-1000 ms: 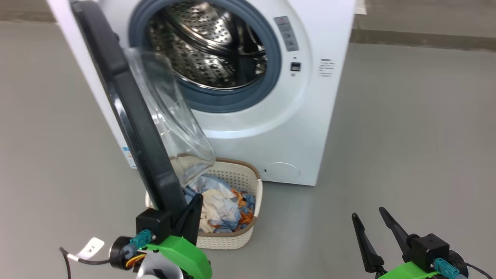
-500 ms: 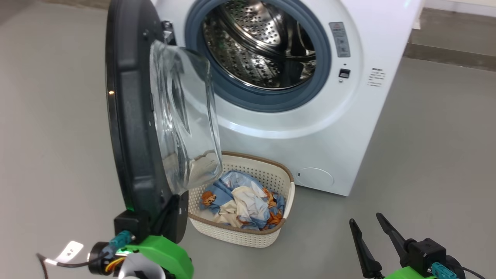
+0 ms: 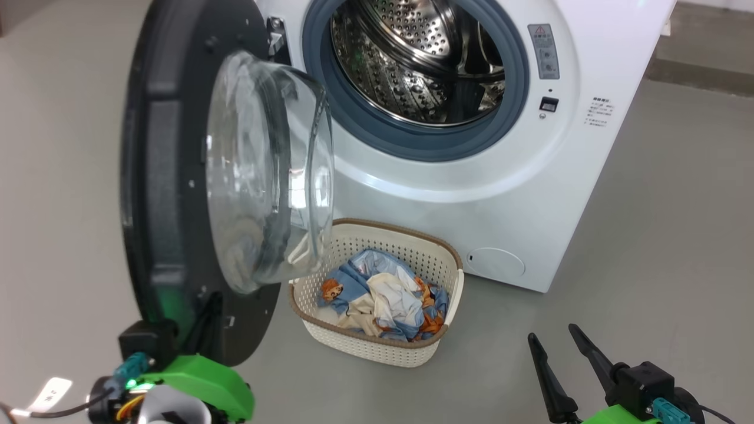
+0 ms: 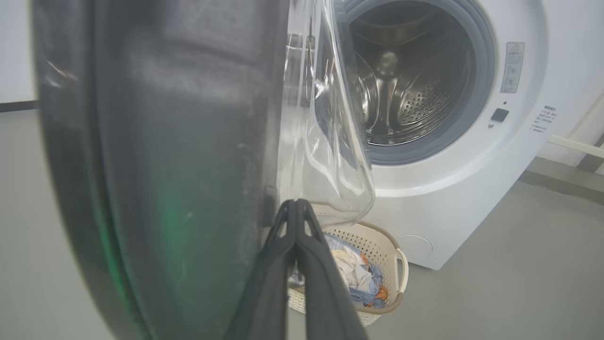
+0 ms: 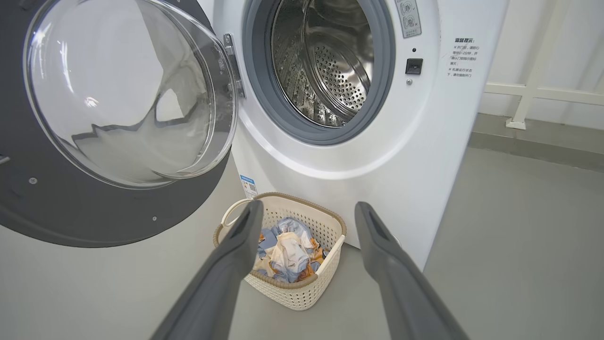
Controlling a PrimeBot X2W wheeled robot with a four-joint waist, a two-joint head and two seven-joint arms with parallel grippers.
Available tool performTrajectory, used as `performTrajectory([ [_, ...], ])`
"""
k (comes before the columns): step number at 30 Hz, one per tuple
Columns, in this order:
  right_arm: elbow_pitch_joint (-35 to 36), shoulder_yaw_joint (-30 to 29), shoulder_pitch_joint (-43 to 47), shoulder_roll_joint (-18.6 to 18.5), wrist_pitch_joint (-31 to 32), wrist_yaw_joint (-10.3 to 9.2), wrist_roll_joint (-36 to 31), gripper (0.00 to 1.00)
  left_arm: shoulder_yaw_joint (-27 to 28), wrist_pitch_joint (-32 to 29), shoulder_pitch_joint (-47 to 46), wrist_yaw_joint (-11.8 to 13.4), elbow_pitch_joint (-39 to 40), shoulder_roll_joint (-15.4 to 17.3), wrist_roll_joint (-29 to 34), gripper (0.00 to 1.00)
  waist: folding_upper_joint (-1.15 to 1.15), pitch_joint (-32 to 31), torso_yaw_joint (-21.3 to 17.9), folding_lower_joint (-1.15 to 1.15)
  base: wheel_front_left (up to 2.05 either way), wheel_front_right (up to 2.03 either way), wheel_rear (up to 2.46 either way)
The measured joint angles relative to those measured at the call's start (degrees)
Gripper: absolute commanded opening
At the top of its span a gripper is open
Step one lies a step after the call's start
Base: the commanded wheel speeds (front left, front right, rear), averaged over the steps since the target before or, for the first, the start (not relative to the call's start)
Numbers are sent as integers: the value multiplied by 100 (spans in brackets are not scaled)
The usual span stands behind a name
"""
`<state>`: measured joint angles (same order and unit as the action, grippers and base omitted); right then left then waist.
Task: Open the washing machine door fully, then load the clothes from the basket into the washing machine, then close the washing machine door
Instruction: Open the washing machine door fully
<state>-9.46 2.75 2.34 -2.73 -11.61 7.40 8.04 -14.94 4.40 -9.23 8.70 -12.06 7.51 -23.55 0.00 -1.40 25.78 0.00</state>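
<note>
Washing machine door (image 3: 171, 194) is standing swung wide open to the left of the washing machine (image 3: 500, 200), glass bowl facing the drum (image 3: 412, 59). Left hand (image 4: 296, 203) is staying low at the door's bottom edge, clenched, fingers pressed together with nothing between them, tips right against the black inner rim beside the glass. Right hand (image 3: 551, 331) is hovering released, fingers spread, gripping nothing, well apart from the basket (image 3: 377, 347). Basket is sitting on the floor (image 3: 648, 265) just in front of the machine, clothes (image 3: 383, 294) lying piled inside it.
</note>
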Motion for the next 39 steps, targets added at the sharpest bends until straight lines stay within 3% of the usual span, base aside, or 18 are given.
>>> performTrajectory([
  [18,375,-37,-51,-41,356,0,-268,100,962,457,-57,155,-204,309,-555,0,0,619,3,0,0,0,0],
  [33,1053,-37,-363,-519,922,0,-438,100,1733,679,-752,154,-872,719,-988,0,0,1410,65,0,0,0,0],
  [39,1302,-107,-361,-708,1136,0,-444,100,2026,799,-1170,-7,-1281,913,-1182,0,0,1758,93,0,0,0,0],
])
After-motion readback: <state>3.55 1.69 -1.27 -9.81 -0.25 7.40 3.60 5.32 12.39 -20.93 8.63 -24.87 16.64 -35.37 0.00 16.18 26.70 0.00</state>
